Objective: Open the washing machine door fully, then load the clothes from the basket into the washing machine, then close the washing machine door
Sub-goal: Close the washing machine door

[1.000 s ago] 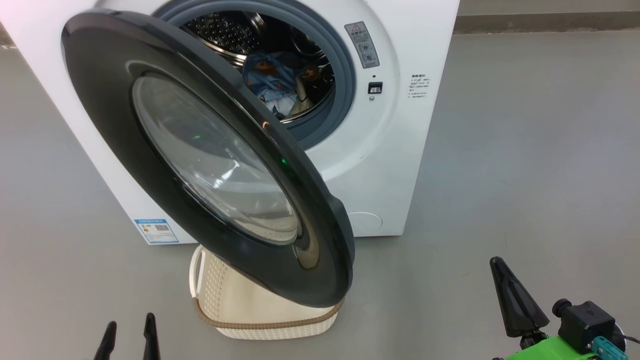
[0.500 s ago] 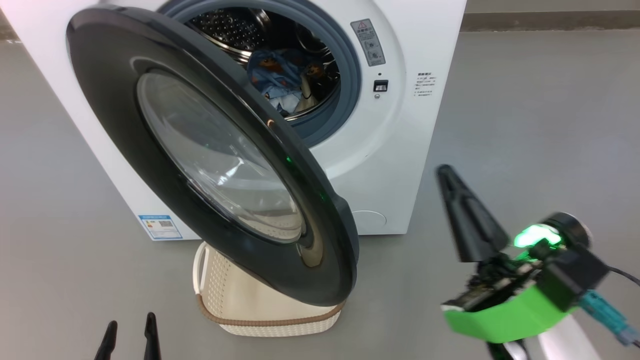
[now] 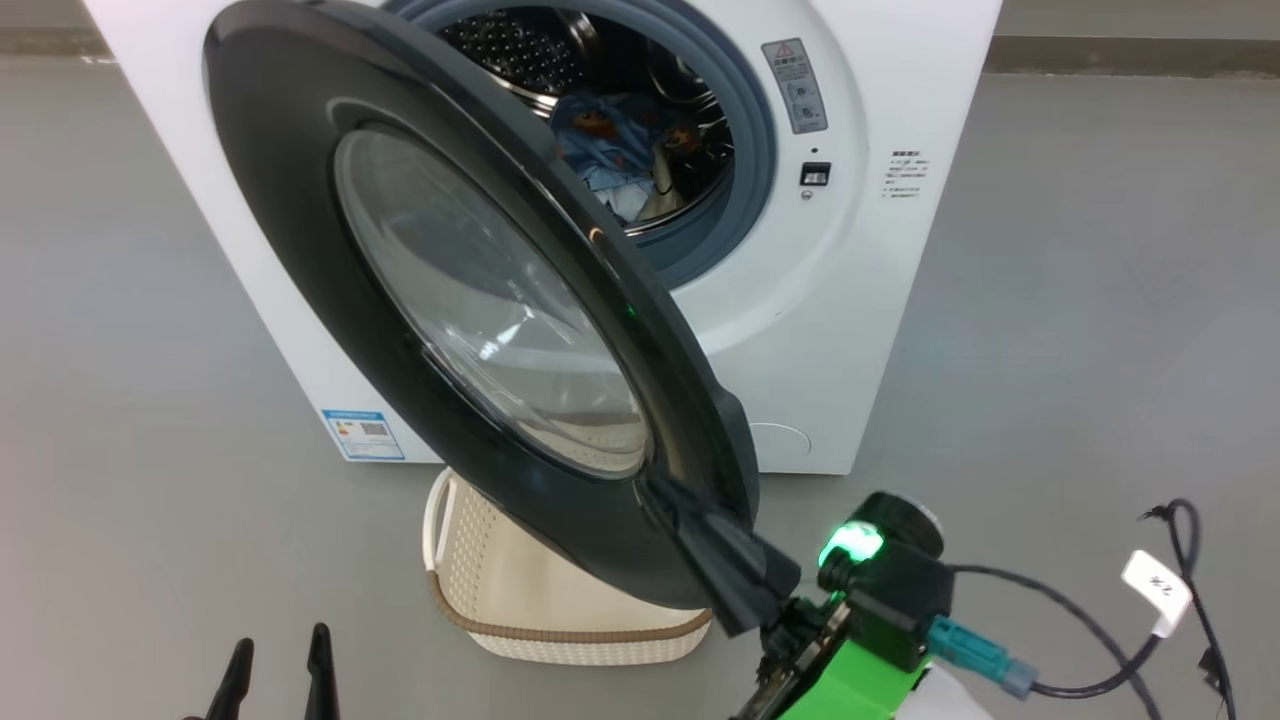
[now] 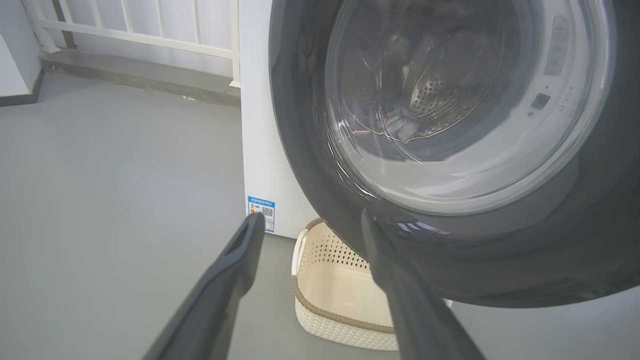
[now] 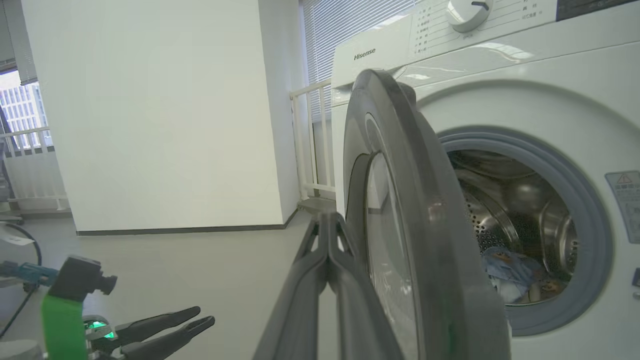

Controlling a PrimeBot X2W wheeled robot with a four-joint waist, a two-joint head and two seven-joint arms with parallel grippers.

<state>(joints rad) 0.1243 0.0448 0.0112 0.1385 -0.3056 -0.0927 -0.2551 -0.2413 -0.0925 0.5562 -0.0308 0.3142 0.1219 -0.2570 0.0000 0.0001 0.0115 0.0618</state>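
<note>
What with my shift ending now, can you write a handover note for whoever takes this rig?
The right gripper is shut and empty, tips at the outer face of the washing machine door, near its lower free edge; contact unclear.
The left gripper is open and empty, low, left of the basket.
The door stands partly open, over the basket on the floor.
The clothes lie in the drum of the washing machine; the basket's visible part is bare.
Done, it seems: opening, loading. Left: push the door shut.

door [image 3: 280, 200] ajar | right pincer [image 3: 672, 502] closed at its lower rim | clothes [image 3: 603, 142] in drum [image 3: 500, 45]
</note>
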